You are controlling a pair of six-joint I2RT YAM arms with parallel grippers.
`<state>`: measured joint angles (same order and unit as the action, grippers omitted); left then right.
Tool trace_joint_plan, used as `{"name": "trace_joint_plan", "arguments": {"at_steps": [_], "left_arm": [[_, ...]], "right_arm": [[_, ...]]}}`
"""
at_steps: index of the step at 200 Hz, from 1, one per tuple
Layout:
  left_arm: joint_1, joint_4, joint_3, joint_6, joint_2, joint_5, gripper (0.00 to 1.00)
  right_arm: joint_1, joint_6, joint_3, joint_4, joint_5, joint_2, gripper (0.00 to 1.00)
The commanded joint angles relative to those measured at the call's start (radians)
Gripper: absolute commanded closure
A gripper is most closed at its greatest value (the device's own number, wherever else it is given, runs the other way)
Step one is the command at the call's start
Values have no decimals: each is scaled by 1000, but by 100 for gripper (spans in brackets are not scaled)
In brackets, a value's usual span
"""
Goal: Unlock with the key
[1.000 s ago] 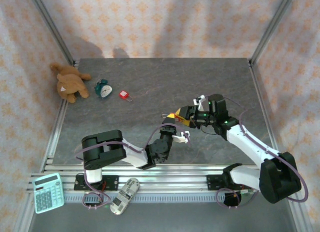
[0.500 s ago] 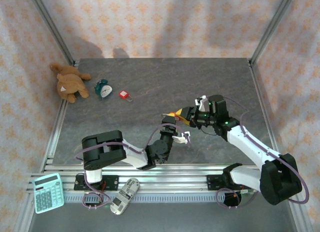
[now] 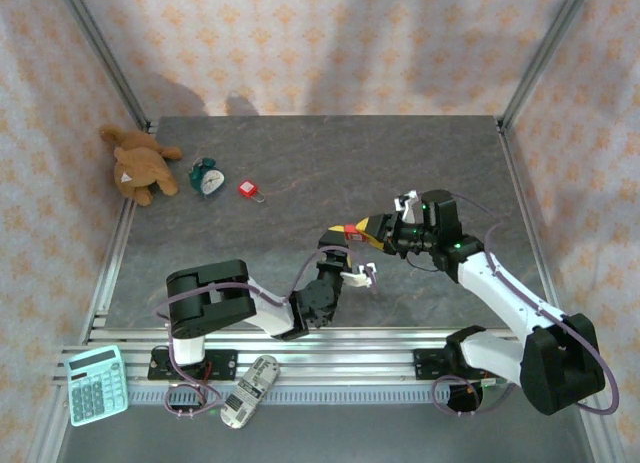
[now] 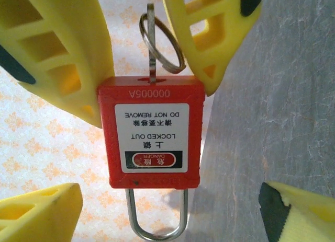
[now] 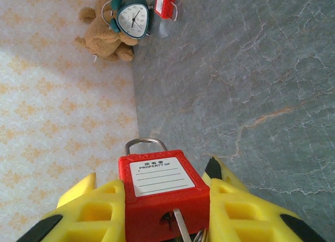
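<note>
Right jaws clamp the red padlock by its sides, key seated in its keyhole end. Left jaws gape wide open just beside the padlock's shackle.

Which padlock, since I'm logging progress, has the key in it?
The padlock clamped in the right gripper: the key sticks out of its base. The other padlock lies on the table by the clock.

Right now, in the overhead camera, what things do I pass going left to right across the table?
teddy bear → alarm clock → loose red padlock → second red padlock, held in the right gripper
</note>
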<state>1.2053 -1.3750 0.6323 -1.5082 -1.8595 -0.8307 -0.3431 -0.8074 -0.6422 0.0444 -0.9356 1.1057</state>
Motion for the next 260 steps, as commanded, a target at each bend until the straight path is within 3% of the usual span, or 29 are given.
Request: {"name": "trace_joint_plan", "arguments": {"at_steps": [1,72,122,151,180,227,260], "left_arm": [[-19,-35,2,28,-21,-12,15],[-27,-35,29,38,-43,11,32],[-19,-36,20,28,-42,22,61],[-12,-35,21,20,-79,21,69],[-8,-36,23,16,-84,22,73],[-5,-36,28,9,-79,21,73],[-3,-36,28,6,-73,20,73]], "right_arm": [[4,25,-7,6,-26,-27,72],[4,55,-39,70,-68,9,72],[4,56,-57,75,-71,35,72],[4,55,-70,77,-70,43,71],[4,53,-74,74,-77,49,70],[2,46,-69,52,-88,47,55],[-3,41,-68,45,-84,54,53]]}}
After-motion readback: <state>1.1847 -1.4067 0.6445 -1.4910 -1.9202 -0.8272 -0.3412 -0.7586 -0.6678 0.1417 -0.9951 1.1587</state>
